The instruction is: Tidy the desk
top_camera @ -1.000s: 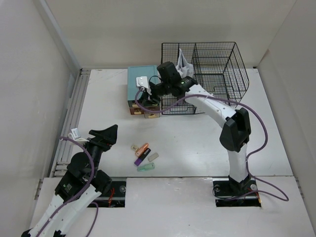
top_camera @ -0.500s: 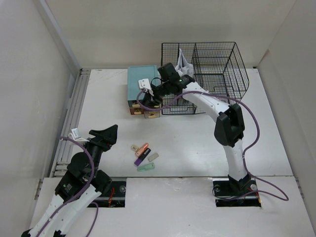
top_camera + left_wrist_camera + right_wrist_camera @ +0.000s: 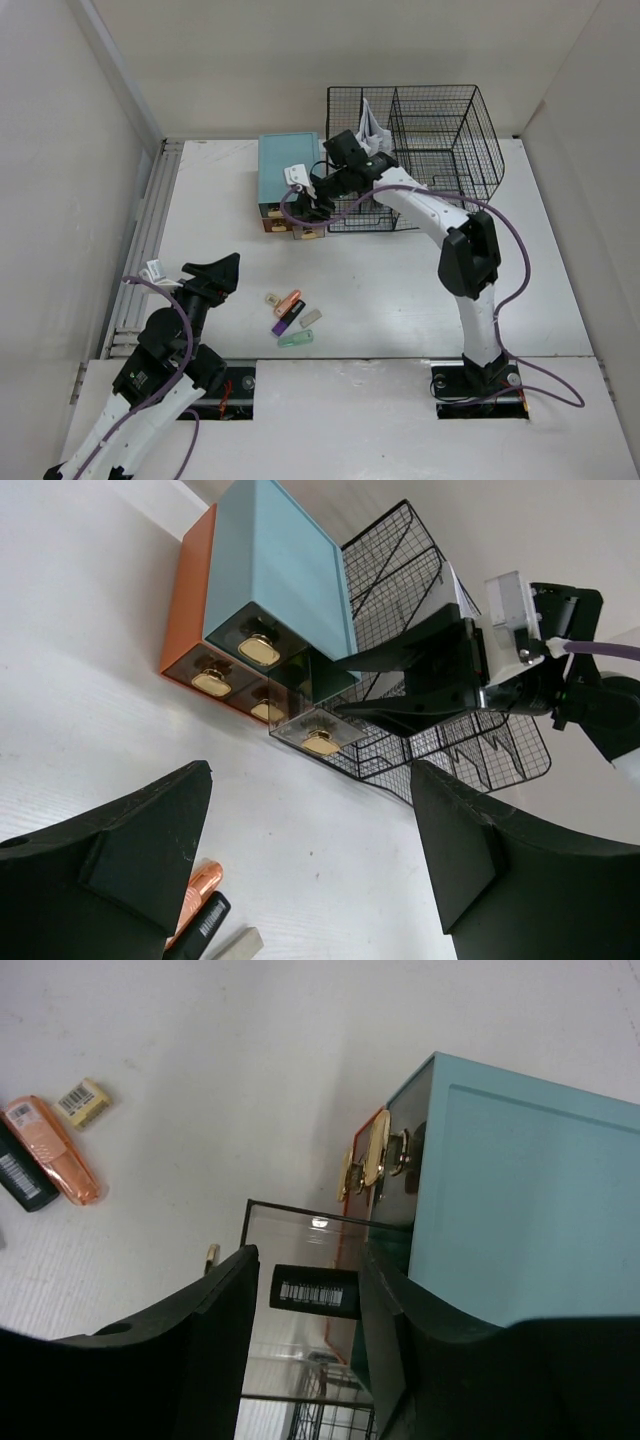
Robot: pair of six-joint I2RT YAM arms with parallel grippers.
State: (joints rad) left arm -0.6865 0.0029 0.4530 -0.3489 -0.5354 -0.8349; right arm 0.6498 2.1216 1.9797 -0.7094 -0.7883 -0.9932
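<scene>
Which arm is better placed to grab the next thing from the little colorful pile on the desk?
The left arm. The left end effector, open, hovers right beside the pile near the front of the desk. The right end effector is far away at the drawer box, over its open drawer.

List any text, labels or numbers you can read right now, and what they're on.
No words or numbers are legible.
Barcode label on black item at the clear drawer: digits too small.
Barcode labels on orange highlighter, small eraser, black marker: too small.
</scene>
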